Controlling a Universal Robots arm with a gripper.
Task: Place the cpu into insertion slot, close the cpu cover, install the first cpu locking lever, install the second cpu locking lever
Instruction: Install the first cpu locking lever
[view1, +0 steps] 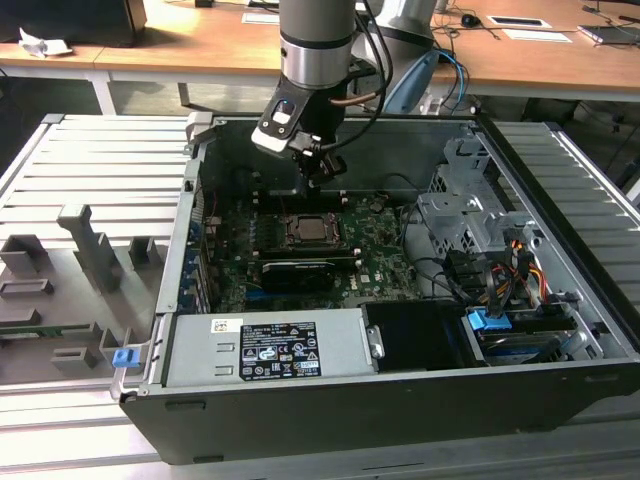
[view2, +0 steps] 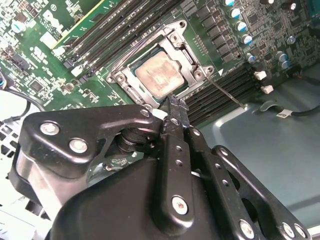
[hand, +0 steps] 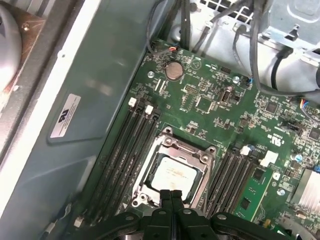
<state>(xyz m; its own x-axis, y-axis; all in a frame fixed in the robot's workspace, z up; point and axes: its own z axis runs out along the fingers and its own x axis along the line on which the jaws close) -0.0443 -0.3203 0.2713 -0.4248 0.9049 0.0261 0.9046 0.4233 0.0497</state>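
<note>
Now the claw (hand: 170, 194), closed on nothing, hangs over the seated chip (hand: 174, 175); the loose lever (view2: 225, 91) beside it wants steady pressing.

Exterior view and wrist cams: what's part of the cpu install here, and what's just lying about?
Job in hand:
- cpu, framed by the cpu cover
- thin locking lever, sticking out past the cover
- gripper, shut, at the cover's edge

Lying about:
- memory slots
- coin cell
- long black card
- power supply
- drive cables
- grey fixtures outside the case
</note>
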